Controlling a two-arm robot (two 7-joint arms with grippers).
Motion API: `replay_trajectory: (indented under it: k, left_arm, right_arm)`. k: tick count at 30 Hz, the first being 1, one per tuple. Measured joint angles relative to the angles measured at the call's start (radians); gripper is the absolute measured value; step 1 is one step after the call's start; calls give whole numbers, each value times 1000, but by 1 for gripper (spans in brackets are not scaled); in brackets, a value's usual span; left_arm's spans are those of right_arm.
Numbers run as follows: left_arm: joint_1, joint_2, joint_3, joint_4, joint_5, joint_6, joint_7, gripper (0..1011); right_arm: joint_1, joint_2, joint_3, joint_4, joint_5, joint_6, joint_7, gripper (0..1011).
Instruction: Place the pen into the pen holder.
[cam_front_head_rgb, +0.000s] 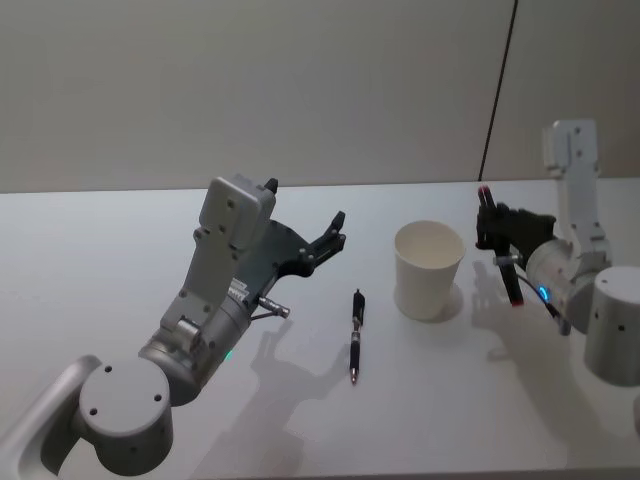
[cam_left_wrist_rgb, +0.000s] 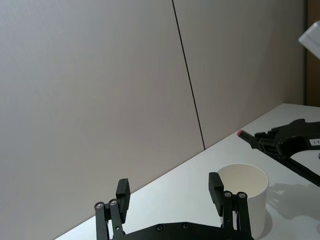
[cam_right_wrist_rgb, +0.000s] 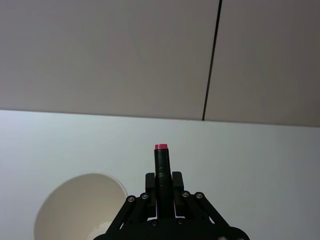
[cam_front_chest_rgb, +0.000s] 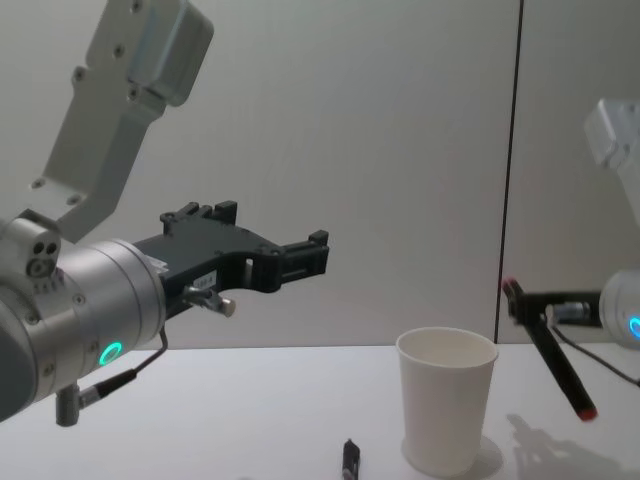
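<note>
Just right of the cup (cam_front_head_rgb: 428, 270) | pen (cam_front_head_rgb: 511, 282) pinched, tilted, in right gripper (cam_front_head_rgb: 492, 232), off the table (cam_front_head_rgb: 100, 250) | step: carry | next: pen to be centred over rim, uprighted, released | left gripper (cam_front_head_rgb: 333, 235) idle, fingers spread, near 1 spare pen (cam_front_head_rgb: 356, 335).

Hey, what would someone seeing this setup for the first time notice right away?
The right gripper, to the right of the white paper cup, is shut on a tilted black pen with red ends, holding it above the table. A second black pen lies flat on the table to the left of the cup. The open left gripper hovers in the air nearby.
</note>
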Motion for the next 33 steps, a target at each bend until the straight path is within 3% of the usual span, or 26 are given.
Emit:
replay_trajectory:
  k: [18, 28, 33]
  left_arm:
    - [0, 0, 0, 0, 0, 0, 0, 1000]
    - [0, 0, 0, 0, 0, 0, 0, 1000]
    - [0, 0, 0, 0, 0, 0, 0, 1000]
  right_arm:
    - [-1, 8, 3, -26, 14, -265, 149, 183]
    - [39, -4, 0, 34, 16, -442, 243, 184]
    - [79, -17, -4, 101, 15, -556, 303, 184]
